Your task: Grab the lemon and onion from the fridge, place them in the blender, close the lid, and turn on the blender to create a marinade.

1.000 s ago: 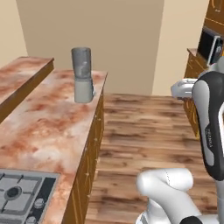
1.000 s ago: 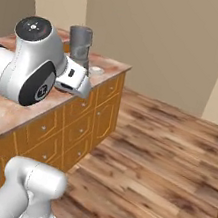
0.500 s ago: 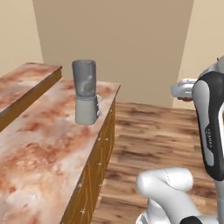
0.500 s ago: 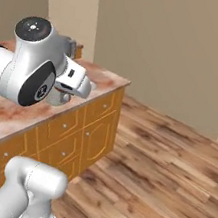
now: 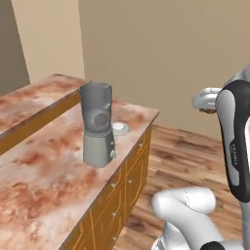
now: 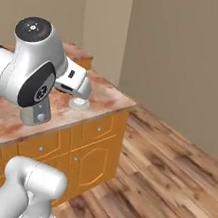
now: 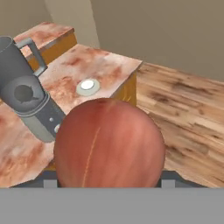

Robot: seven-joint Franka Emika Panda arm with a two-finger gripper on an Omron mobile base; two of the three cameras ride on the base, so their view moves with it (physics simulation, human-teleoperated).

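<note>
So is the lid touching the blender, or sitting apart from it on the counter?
Apart. In the hand view, bare counter shows between the lid and the blender.

A large reddish-brown onion [image 7: 109, 144] sits between the gripper's fingers. The blender [image 5: 97, 124], a translucent grey jar on a squat grey base, stands upright on the counter, mouth uncovered. Its pale round lid [image 5: 118, 128] lies flat just beside it, towards the counter's far end.
</note>
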